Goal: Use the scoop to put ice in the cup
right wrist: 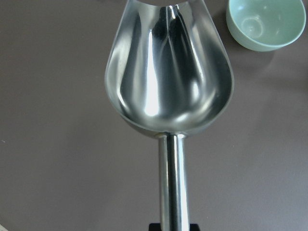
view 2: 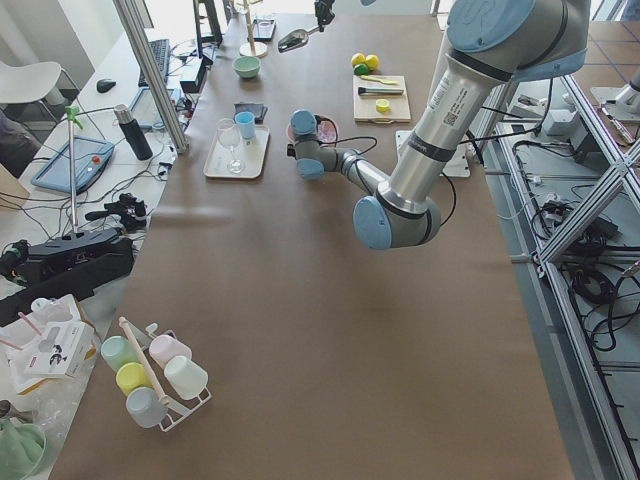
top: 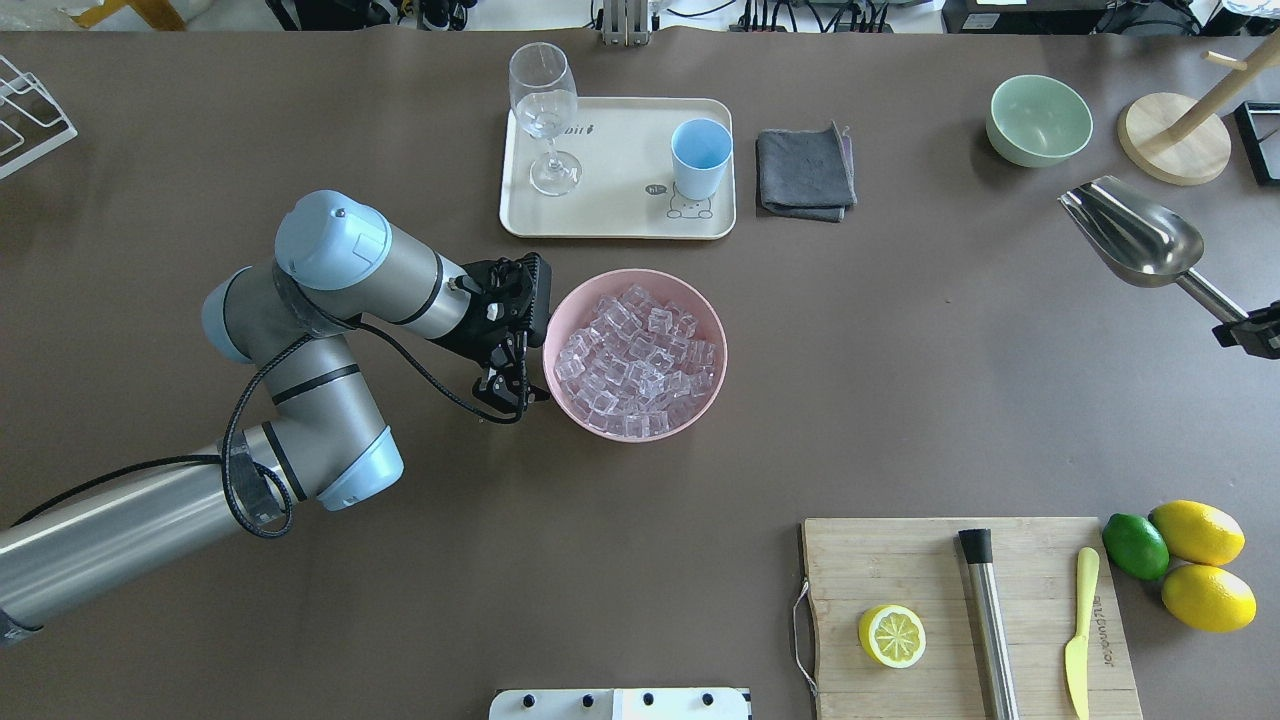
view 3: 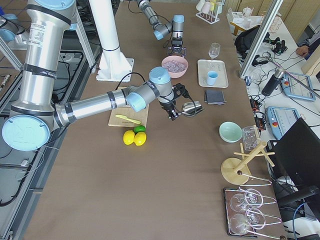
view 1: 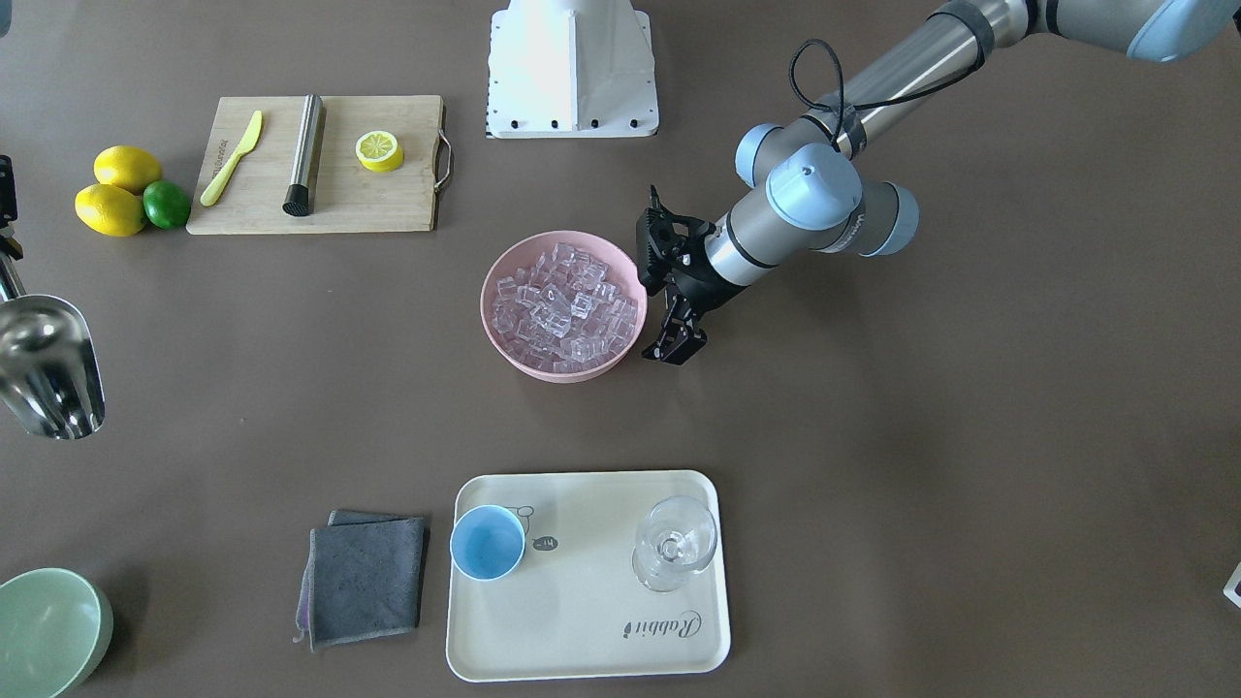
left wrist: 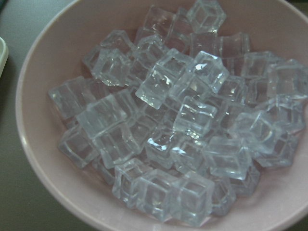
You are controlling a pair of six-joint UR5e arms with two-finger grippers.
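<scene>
The ice (top: 635, 350) is a heap of clear cubes filling a pink bowl (top: 570, 410) at mid-table; it fills the left wrist view (left wrist: 173, 125). My left gripper (top: 510, 392) hangs just outside the bowl's left rim, apparently open, with nothing between its fingers. The light-blue cup (top: 700, 155) stands upright and empty on a cream tray (top: 620, 220) beyond the bowl. At the far right my right gripper (top: 1240, 328) is shut on the rod handle of the steel scoop (top: 1135, 235). The scoop's trough (right wrist: 168, 72) is empty and held above the table.
A stemmed glass (top: 545, 120) shares the tray. A grey cloth (top: 805, 170) lies beside it, and a pale green bowl (top: 1040, 120) and a wooden stand (top: 1175, 150) sit near the scoop. A cutting board (top: 960, 620) holds a lemon half, a steel cylinder and a yellow knife. Lemons and a lime (top: 1135, 545) lie beside the board.
</scene>
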